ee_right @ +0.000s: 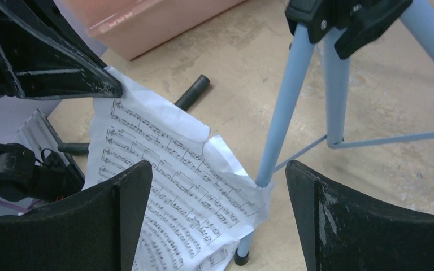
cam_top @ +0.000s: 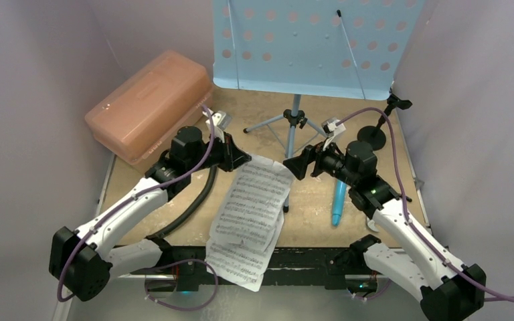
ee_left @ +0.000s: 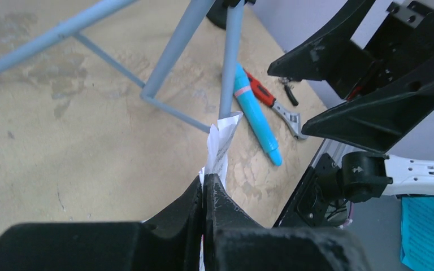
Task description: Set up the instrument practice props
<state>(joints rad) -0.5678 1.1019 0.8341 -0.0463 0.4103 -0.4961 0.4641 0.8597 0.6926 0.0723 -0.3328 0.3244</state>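
The light-blue music stand (cam_top: pixel 308 47) stands at the back on its tripod (cam_top: pixel 294 124). My left gripper (cam_top: pixel 245 160) is shut on the top edge of a sheet-music page (cam_top: pixel 254 200) and holds that edge up; the left wrist view shows the pinched page (ee_left: pixel 220 141) edge-on. A second page (cam_top: pixel 241 264) lies under it and hangs over the table's front edge. My right gripper (cam_top: pixel 294 167) is open and empty, facing the page (ee_right: pixel 169 180) and the front tripod leg (ee_right: pixel 282 113). The turquoise microphone (cam_top: pixel 339 204) lies flat on the table. The black mic stand (cam_top: pixel 377 134) is at the back right.
The salmon-pink case (cam_top: pixel 150 103) sits at the back left. The black hose (cam_top: pixel 194 200) curves under my left arm. A red-handled wrench (ee_left: pixel 271 104) lies next to the microphone (ee_left: pixel 257 124). Purple walls enclose the table on both sides.
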